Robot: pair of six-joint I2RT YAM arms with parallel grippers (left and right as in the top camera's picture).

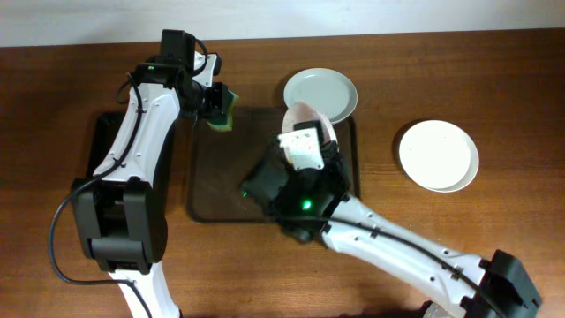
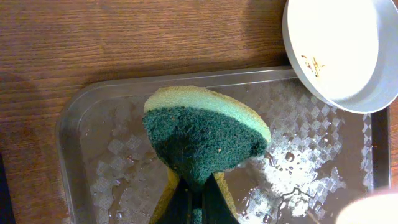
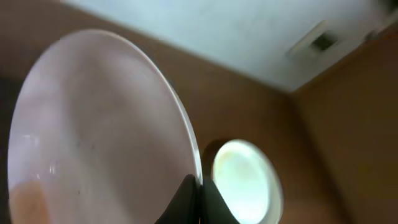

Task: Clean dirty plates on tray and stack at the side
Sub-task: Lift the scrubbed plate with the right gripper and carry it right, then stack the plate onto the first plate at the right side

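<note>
The brown tray lies at mid-table, and its floor is wet in the left wrist view. My right gripper is shut on the rim of a white plate and holds it tilted on edge over the tray's far right part. In the right wrist view the fingers pinch that plate. A pale blue-green plate lies at the tray's far edge and has an orange-brown smear. Another white plate lies on the table to the right. My left gripper is shut on a green-and-yellow sponge above the tray's far left corner.
A narrower black tray lies under my left arm at the left. My right arm crosses the table's front right. The table's far edge meets a white wall.
</note>
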